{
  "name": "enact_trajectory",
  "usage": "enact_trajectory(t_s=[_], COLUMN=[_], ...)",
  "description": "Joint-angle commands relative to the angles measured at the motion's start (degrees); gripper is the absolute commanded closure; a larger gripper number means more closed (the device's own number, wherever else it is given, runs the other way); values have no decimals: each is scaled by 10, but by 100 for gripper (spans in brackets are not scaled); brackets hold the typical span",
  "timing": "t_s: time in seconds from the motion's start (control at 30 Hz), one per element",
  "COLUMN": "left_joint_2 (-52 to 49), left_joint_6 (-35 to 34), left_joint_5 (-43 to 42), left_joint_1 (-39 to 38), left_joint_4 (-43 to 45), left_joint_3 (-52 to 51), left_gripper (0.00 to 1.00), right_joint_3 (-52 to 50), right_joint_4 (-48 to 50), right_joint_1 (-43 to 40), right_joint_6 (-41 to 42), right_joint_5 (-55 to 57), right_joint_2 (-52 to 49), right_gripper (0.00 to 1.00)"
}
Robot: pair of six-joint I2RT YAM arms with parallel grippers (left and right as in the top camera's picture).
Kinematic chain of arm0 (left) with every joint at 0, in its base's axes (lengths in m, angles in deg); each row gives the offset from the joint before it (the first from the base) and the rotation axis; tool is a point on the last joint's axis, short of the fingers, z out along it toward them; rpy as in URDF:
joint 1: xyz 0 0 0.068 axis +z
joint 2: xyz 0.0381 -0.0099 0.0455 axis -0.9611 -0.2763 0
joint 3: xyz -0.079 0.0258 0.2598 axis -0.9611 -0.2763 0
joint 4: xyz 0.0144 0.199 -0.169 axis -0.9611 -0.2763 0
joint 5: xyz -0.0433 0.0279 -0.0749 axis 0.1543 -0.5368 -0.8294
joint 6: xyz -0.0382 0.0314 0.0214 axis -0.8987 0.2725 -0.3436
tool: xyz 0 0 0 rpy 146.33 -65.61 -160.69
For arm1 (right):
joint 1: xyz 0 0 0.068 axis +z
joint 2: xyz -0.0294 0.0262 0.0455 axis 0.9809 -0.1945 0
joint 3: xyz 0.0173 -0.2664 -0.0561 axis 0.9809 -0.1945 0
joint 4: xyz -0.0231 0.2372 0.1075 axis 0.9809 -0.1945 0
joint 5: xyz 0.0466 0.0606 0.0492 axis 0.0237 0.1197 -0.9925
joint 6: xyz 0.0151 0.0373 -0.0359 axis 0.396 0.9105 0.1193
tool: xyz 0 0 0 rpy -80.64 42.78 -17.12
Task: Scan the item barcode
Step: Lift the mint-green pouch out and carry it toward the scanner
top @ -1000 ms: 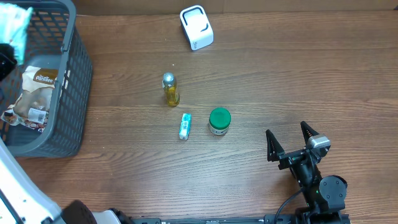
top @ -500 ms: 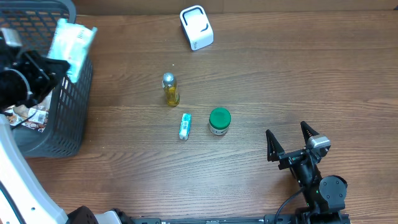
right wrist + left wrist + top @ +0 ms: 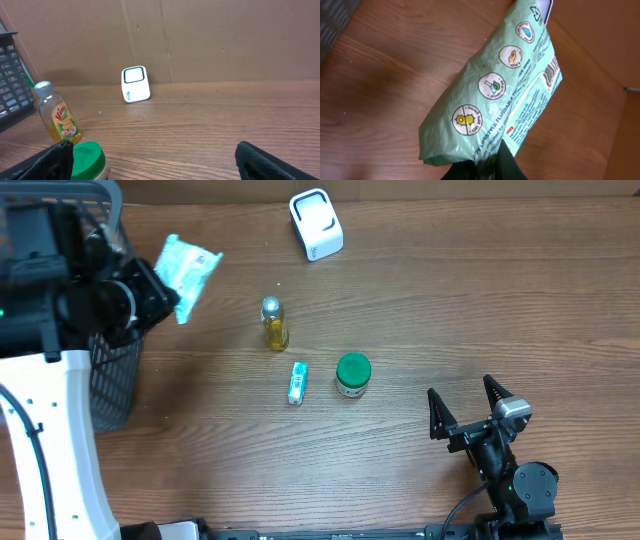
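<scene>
Mint-green soft plastic wipes pack hangs above the table beside the grey mesh basket, its end clenched in the left gripper. I'd turn its barcode squarely toward the white boxy scanner. The right gripper rests splayed, empty.

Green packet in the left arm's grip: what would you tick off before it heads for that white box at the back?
1. Grip: left gripper shut on one end of the green packet: ok.
2. Barcode not covered by the grip: ok.
3. Barcode turned toward the white box: cannot tell.
4. Way to the box: the bottle stands off to the side of it: ok.
5. Right gripper open and far from that path: ok.
</scene>
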Motion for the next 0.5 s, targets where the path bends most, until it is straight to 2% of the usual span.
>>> enact_trajectory(t_s=[0.0, 0.23, 0.47], left_joint_2=[4, 1, 1], left_joint_6=[-40, -115, -196], left_joint_5=[38, 82, 147], left_joint_1=[-23, -61, -113], left_joint_4=[13, 13, 35], left_joint_3=[8, -19, -119], left_gripper=[96, 95, 96], right_joint_3=[-6, -6, -6], right_joint_4=[2, 3, 2], right_joint_1=[-3, -3, -3], right_joint_6=[0, 0, 0], right_joint_5=[3, 3, 3], right_joint_2=[5, 5, 5], right_gripper=[0, 0, 0])
